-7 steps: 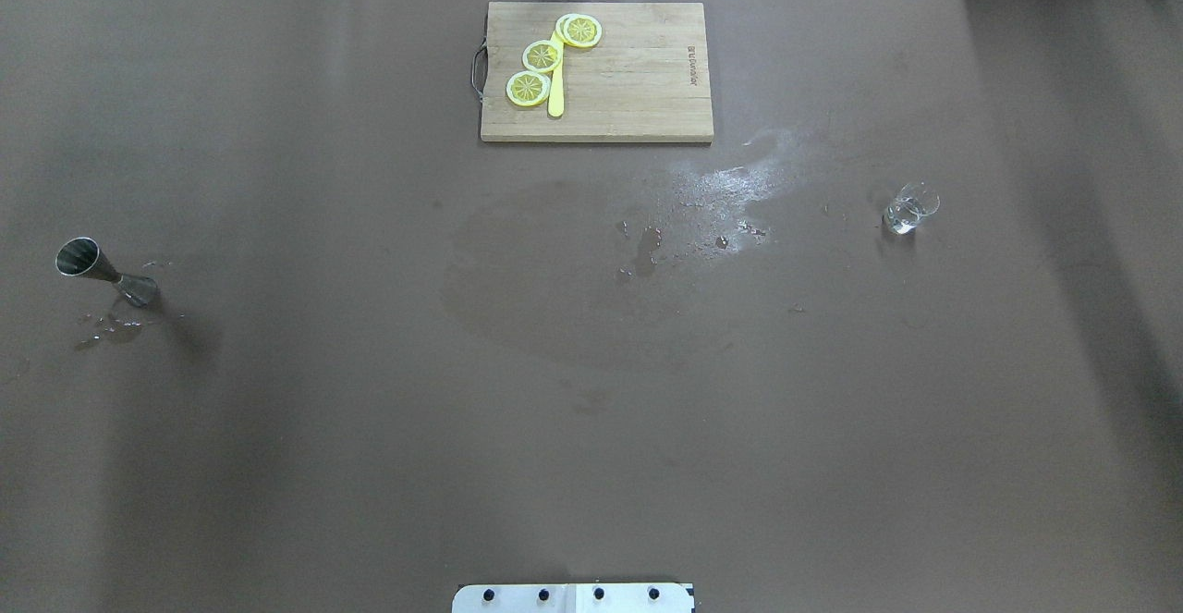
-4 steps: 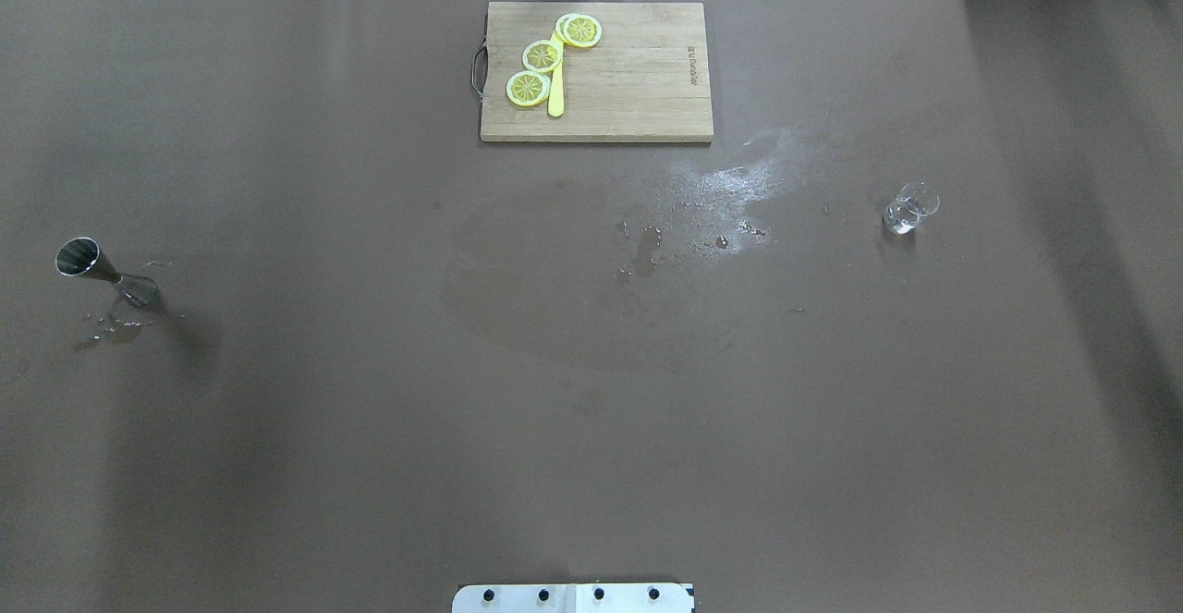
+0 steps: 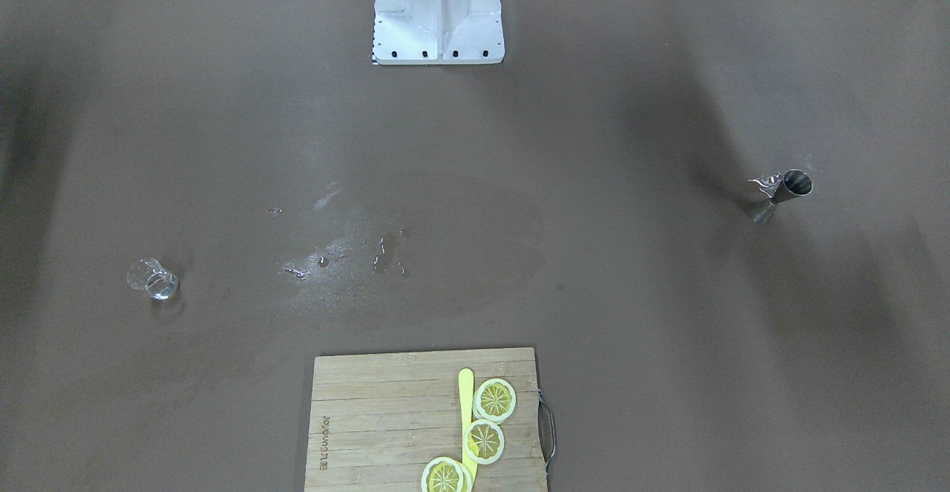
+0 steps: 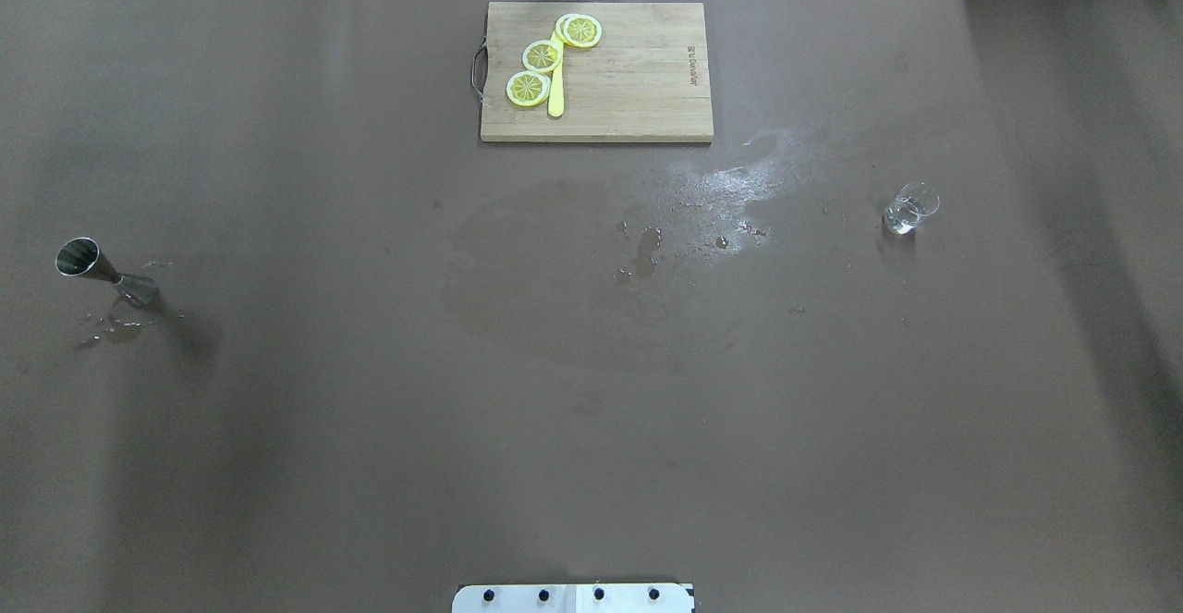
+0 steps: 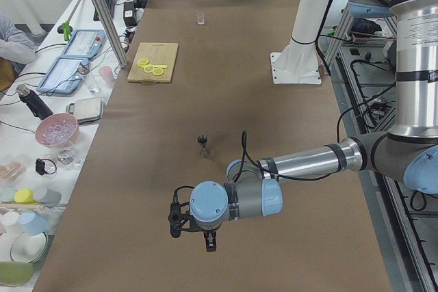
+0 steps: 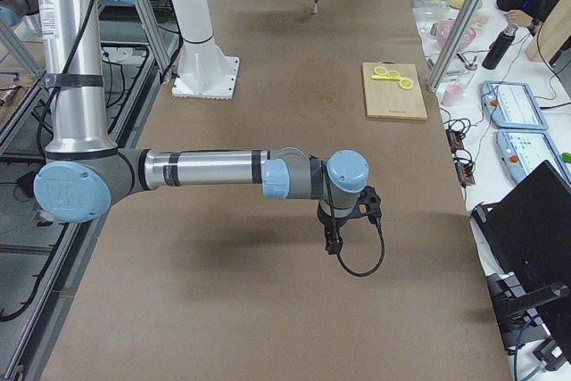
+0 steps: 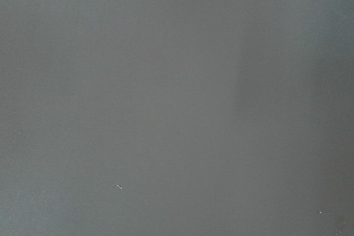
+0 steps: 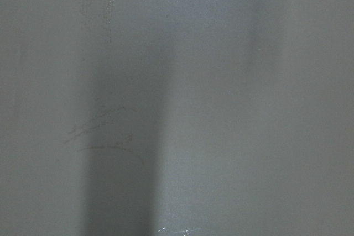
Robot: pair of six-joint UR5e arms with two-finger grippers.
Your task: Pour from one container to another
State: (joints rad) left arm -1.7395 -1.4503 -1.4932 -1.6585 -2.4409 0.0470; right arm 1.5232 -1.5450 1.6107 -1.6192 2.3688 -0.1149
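Note:
A steel jigger [image 4: 102, 271] stands upright on the brown table at the robot's left, also seen in the front-facing view [image 3: 779, 195] and the left side view [image 5: 202, 143]. A small clear glass [image 4: 910, 208] with a little liquid stands at the robot's right, the same glass [image 3: 152, 280] showing front-on. Both arms are outside the overhead and front-facing views. My left gripper [image 5: 209, 241] hangs over bare table well short of the jigger. My right gripper [image 6: 332, 243] hangs over bare table too. I cannot tell whether either is open or shut. Both wrist views show only tablecloth.
A wooden cutting board [image 4: 638, 86] with lemon slices [image 4: 542, 56] and a yellow knife [image 4: 555, 95] lies at the far middle. Spilled water [image 4: 721, 192] marks the cloth between board and glass, and drops lie by the jigger. The robot base [image 3: 438, 13] stands at the near edge.

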